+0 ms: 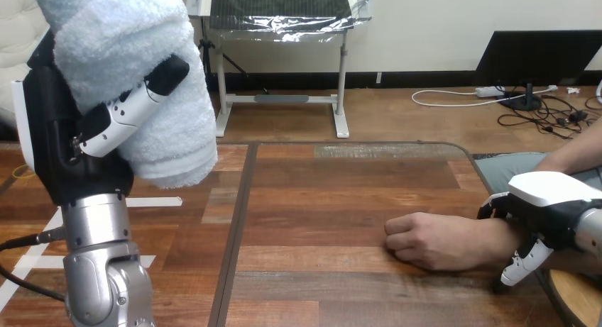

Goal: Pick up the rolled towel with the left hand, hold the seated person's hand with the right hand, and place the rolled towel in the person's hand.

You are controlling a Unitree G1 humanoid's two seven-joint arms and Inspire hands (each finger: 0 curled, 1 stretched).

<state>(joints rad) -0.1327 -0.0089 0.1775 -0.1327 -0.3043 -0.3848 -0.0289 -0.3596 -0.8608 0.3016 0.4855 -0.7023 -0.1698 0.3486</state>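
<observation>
At left, the raised left hand (53,135) grips the towel (135,64), thumb curled across it. Right of centre, the person's hand (426,240) rests fisted on the table (319,192); the right hand (550,199) clasps its wrist (500,238).

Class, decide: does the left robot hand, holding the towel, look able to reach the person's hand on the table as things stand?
Probably yes: the left robot hand is raised with the towel, and bare table lies between it and the person's hand. That hand is a closed fist, though.
</observation>
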